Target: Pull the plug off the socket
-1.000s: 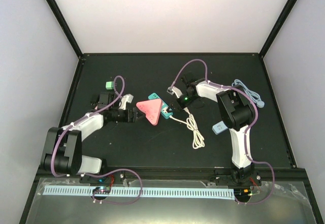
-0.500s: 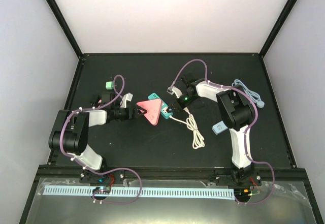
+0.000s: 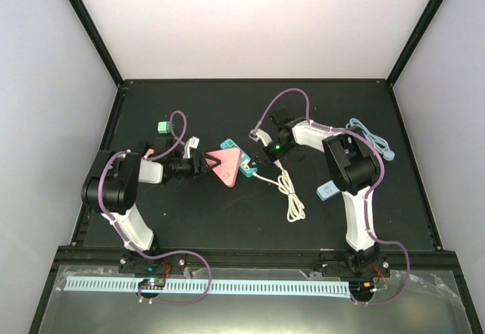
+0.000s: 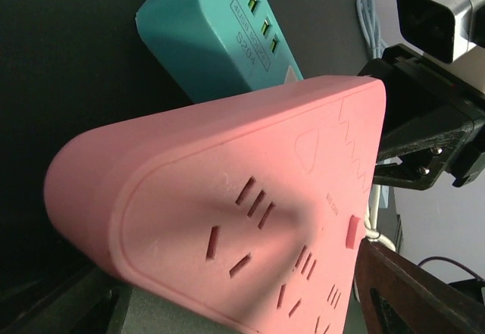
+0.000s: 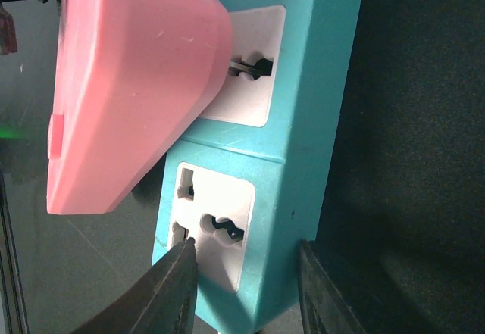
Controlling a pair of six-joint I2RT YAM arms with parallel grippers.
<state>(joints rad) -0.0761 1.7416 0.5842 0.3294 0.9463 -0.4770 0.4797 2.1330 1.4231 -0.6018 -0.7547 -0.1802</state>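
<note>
The pink plug [image 3: 226,164], a rounded triangular block, lies near the middle of the black worktop [image 3: 227,220], its far-right side seated in the teal socket strip [image 3: 247,170]. The left gripper [image 3: 204,166] reaches in from the left and closes on the plug, with a finger on either side of its body in the left wrist view. The right gripper [image 5: 242,273] comes from the right and clamps the socket strip's end, one finger against the white outlet face and the other against its back. In the right wrist view a metal pin [image 5: 246,67] shows in a narrow gap between plug and outlet, reaching into the slot. A coiled white cable [image 3: 292,195] lies just right of the strip.
</note>
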